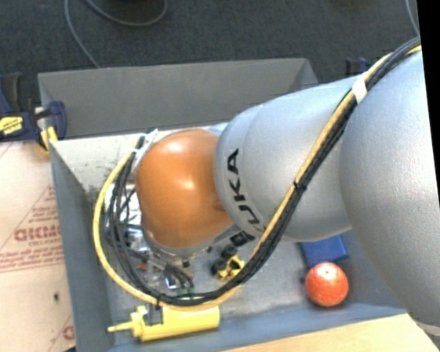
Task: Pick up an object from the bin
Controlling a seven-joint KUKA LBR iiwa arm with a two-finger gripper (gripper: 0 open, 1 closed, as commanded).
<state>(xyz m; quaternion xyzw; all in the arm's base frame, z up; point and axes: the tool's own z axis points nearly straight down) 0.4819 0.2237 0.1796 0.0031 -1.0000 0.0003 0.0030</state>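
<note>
The pincer point(171, 275) is seen low in the left near part of the grey metal bin point(179, 97), mostly hidden under the round orange cover point(178, 188) on the wrist. Whether it is wide or narrow cannot be told, and nothing is seen gripped in it. The grey arm point(336, 158) is stretched in from the right, and a bundle of black and yellow cables point(103, 224) is looped around the cover's left side.

Just nearer than the pincer, a yellow tube point(177, 323) with a thin nozzle pointing left is laid along the near wall; a small dark part is seen at its top left. Whether the tube is touched by the pincer cannot be told. A small black and yellow piece point(229, 267) is found just to the right of the pincer, beside the cables.

Well apart, towards the right near corner, a red-orange ball point(327, 284) is placed on the bin floor, with a blue thing point(323, 249) just beyond it, partly covered by the arm.
</note>
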